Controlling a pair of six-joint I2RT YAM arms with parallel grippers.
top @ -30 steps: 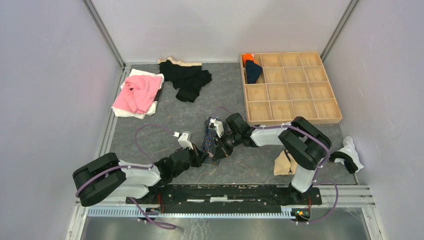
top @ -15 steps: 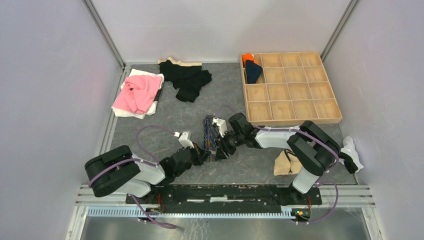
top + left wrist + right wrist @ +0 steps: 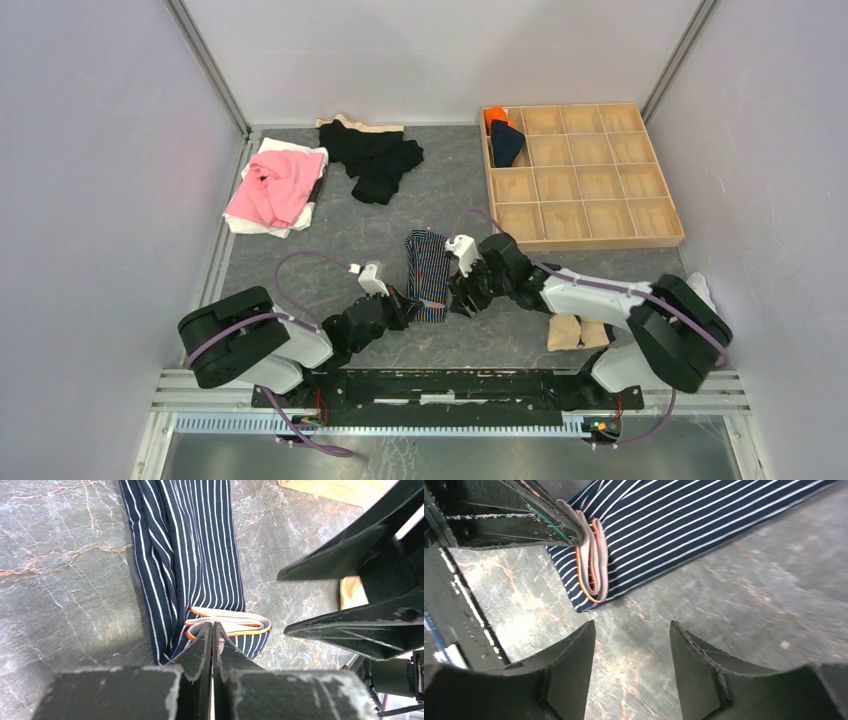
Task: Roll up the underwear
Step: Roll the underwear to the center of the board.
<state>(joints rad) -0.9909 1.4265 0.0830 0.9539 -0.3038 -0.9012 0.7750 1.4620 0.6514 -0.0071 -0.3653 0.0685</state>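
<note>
Your left arm (image 3: 300, 345) lay low, reaching from the near left toward the middle, and your left gripper (image 3: 212, 630) was pinched fully closed. Your right arm (image 3: 590, 295) stretched in low from the near right, with your right gripper (image 3: 631, 630) just beside the left, its jaws parted.

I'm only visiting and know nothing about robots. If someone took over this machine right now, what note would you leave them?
Left pincer: shut, tips at the waistband end of the striped briefs.
Right pincer: open, empty, beside that same end.
Briefs: a long folded strip, flat on the table between the arms, not yet rolled.
Done, apparently: orange bundle and navy bundle in the wooden tray's far-left corner.
Left: roll the strip; a beige piece lies by the right arm's base.
</note>
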